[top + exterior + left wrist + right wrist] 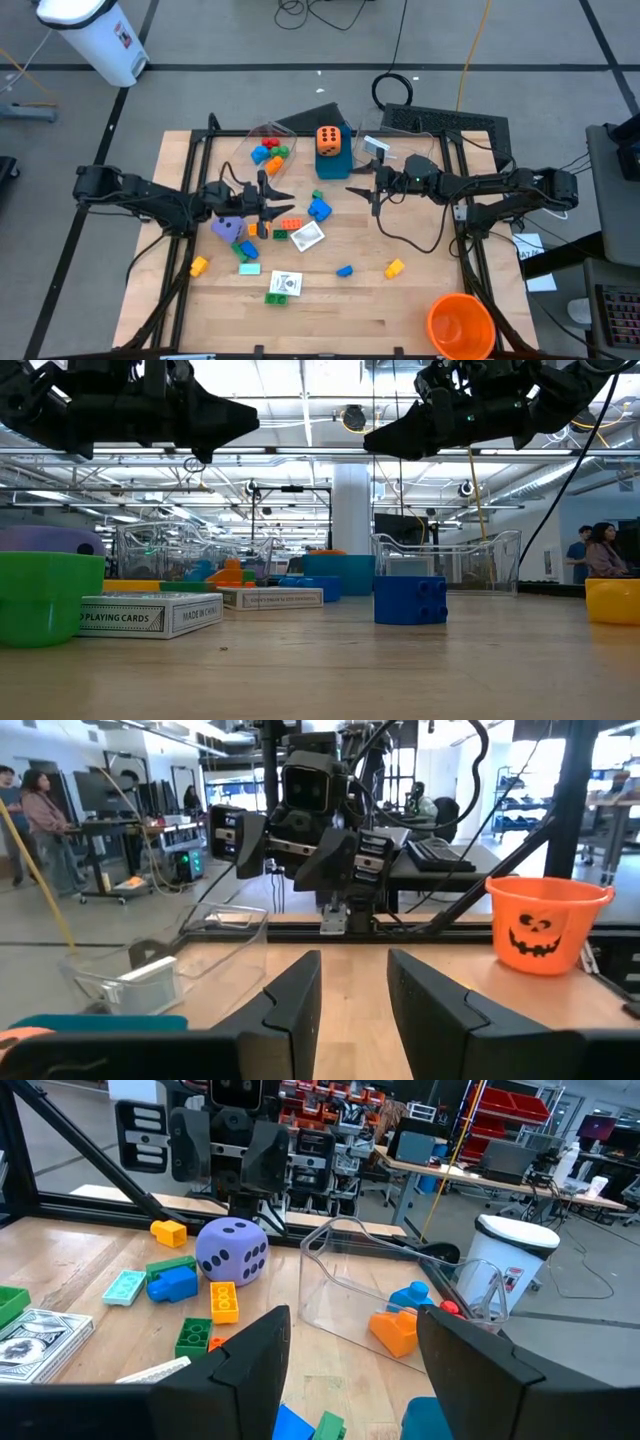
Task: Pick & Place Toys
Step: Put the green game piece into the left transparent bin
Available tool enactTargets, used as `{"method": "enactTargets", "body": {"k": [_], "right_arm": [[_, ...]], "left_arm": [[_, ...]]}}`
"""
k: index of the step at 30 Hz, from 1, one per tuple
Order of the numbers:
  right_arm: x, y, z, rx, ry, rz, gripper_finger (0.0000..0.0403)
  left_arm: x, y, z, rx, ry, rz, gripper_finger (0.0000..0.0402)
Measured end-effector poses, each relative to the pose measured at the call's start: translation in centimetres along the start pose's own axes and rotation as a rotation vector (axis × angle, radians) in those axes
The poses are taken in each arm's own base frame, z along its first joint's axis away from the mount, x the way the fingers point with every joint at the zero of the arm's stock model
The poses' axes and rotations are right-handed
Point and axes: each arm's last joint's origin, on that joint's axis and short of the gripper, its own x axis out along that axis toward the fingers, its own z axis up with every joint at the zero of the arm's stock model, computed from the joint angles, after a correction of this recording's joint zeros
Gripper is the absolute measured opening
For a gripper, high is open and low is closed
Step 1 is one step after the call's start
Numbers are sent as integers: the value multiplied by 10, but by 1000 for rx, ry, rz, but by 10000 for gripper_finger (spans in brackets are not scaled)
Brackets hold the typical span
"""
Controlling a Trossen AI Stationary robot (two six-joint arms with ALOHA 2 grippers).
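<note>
Hovering empty above counter (400, 310): left end effector (285, 196) parted, right end effector (356, 189) parted. Few bricks (268, 153) already in clear tub (262, 140), twelve o'clock. Most toys, purple die (228, 229), cards (307, 236) still scattered center.

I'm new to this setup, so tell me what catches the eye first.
The two dark arms meet over the middle of the wooden table, the left gripper and right gripper facing each other with nothing held. Small coloured plastic bricks lie scattered below them, beside a large purple dotted die. A big orange pumpkin-face cup stands at a table corner.
</note>
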Motion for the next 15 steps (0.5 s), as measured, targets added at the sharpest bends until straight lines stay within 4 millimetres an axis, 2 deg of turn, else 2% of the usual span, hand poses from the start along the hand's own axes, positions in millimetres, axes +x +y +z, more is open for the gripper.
{"method": "enactTargets", "body": {"k": [8, 11, 15], "right_arm": [[0, 0, 0, 0, 0, 0, 210], [0, 0, 0, 0, 0, 0, 212], [0, 0, 0, 0, 0, 0, 212]], "left_arm": [[0, -5, -6, -90, 60, -29, 120], [-1, -17, -6, -126, 68, -80, 120], [-3, -43, -7, -117, 82, -197, 120]]}}
